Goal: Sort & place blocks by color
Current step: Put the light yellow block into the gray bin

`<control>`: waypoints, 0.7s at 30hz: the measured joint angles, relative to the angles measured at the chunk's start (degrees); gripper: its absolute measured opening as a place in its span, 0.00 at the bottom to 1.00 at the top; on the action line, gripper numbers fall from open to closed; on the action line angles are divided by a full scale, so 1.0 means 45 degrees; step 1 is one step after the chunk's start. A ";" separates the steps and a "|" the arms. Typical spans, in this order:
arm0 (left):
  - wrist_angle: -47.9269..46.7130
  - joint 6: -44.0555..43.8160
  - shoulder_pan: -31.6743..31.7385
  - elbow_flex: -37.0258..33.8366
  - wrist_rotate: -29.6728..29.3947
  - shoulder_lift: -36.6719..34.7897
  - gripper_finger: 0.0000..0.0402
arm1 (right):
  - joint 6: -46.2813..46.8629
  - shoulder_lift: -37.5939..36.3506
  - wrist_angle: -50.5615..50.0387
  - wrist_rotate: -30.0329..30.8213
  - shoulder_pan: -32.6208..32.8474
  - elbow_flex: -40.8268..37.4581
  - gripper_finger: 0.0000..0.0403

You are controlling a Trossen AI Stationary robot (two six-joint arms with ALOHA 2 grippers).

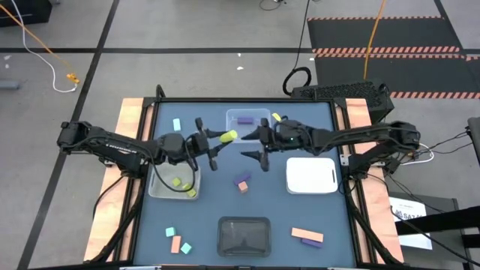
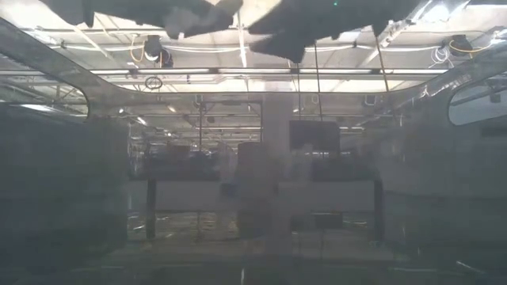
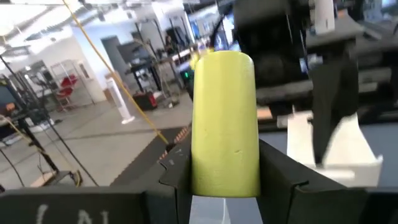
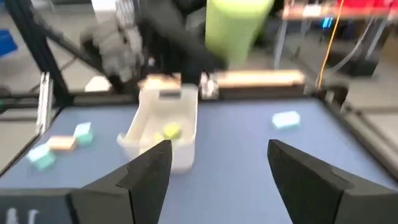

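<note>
My left gripper [image 1: 220, 137] hovers over the table's middle, shut on a yellow-green block [image 1: 228, 136], a rounded bar. My right gripper [image 1: 250, 145] faces it from the right, open and empty, with its fingers just short of the block. In the right wrist view the block [image 4: 236, 22] shows ahead, above the open gripper [image 4: 217, 163]. Three more yellow-green blocks lie in the translucent tray [image 1: 159, 191]. A purple block [image 1: 244, 119] lies in the clear tray [image 1: 234, 114]. Other blocks lie loose on the table. My left gripper pinches the yellow-green block by its near end [image 3: 224, 180] between the two fingers [image 3: 177, 171]. The fingers come about level from the table's left and lie along the bar. The bar's free end [image 3: 225, 62] sticks out past the fingertips toward the right arm, lifted clear of the table.
The white tray [image 1: 310, 175] lies right of centre and the black tray [image 1: 244, 236] at the near edge. Loose blocks: cyan [image 1: 177, 124], yellow-green [image 1: 276, 117], purple beside orange [image 1: 241, 181], cyan and orange [image 1: 177, 241] near left, orange and purple [image 1: 307, 236] near right.
</note>
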 joint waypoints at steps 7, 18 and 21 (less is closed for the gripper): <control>-0.0417 -0.1054 -0.0334 0.0004 0.0055 -0.0015 0.31 | 0.0335 0.0106 -0.2473 0.0004 0.0022 -0.0019 0.60; -0.8456 -0.9651 -0.1891 0.0005 0.0669 -0.2075 0.31 | -0.1896 0.0602 -0.4029 0.0004 0.0027 -0.0545 0.55; -1.0776 -1.2365 -0.2255 0.0005 0.2022 -0.3394 0.31 | -0.2843 0.0602 -0.3287 0.0004 0.0027 -0.1306 0.54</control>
